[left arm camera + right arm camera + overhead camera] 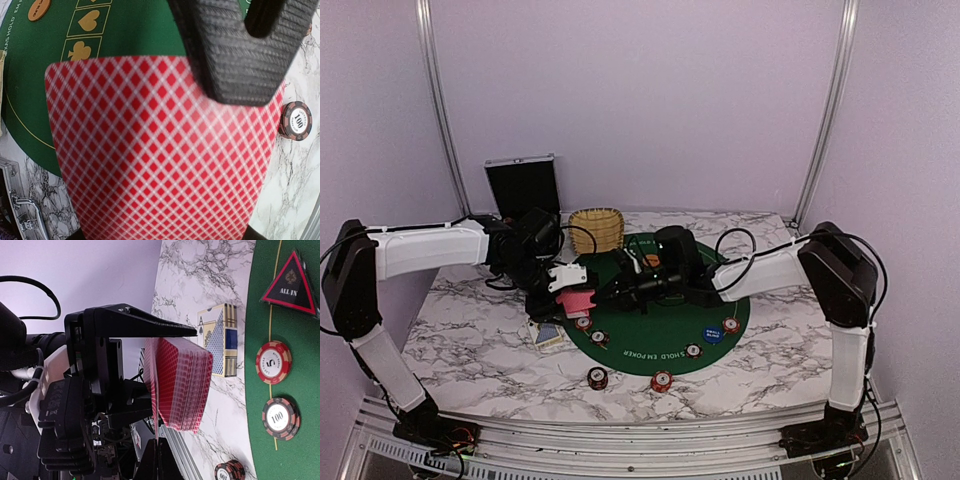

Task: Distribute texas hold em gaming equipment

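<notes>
My left gripper [570, 292] is shut on a deck of pinkish-red-backed playing cards [186, 385] and holds it over the left rim of the green mat [670, 310]. In the left wrist view the top card [160, 150] fills the frame. My right gripper [157, 445] comes in from the right and is shut on the edge of one card [152, 385] peeled off the deck. Red-and-white chips [583, 322] [693, 350] [731, 325], a blue disc [713, 334] and an orange disc [651, 261] lie on the mat. The dark triangular marker [292, 282] lies near the mat's edge.
Two chip stacks [597, 377] [662, 380] sit on the marble in front of the mat. A blue card box [548, 335] lies left of the mat. The wicker basket [596, 228] and the black case [522, 185] stand at the back left.
</notes>
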You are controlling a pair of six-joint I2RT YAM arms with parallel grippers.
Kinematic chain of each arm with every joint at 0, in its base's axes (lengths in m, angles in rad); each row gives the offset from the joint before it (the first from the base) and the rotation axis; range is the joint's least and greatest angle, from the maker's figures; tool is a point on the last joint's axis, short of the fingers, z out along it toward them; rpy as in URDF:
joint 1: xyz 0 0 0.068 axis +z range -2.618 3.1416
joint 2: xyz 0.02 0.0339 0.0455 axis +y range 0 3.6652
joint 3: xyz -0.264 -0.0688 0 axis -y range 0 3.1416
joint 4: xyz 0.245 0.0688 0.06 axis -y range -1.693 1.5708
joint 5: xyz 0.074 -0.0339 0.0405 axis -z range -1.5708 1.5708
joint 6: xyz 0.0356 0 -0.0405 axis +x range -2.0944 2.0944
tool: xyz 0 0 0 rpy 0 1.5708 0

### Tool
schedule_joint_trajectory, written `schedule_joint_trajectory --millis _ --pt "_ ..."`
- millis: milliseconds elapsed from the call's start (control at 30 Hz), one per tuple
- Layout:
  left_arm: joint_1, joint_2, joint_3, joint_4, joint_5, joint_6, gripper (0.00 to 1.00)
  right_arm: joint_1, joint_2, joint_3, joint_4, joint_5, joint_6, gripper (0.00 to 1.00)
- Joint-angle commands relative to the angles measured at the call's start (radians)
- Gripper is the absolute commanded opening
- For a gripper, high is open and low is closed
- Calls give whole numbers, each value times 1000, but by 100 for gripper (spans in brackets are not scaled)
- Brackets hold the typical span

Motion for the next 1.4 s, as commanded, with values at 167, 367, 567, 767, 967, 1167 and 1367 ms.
schedule_joint_trajectory --millis 167,367,567,767,967,1167,1367 --pt "38 -54 -21 -18 -2 13 30 -74 -97 -88 59 -14 8 0" --pt "68 -84 -50 -28 -3 16 29 -141 -135 -130 43 -20 -19 0" --pt "97 -129 -72 -40 0 10 29 -187 -103 -92 -8 -28 -58 0" --pt "100 -157 -94 -47 5 -2 29 -184 18 35 -42 -25 -67 0" --pt "100 -174 -89 -48 21 -34 29 -159 143 193 -134 33 -98 0" --pt "100 -180 -104 -50 25 -39 26 -117 300 422 -244 46 -138 0" --pt "100 -164 -96 -51 25 -36 26 -97 406 531 -281 71 -131 0"
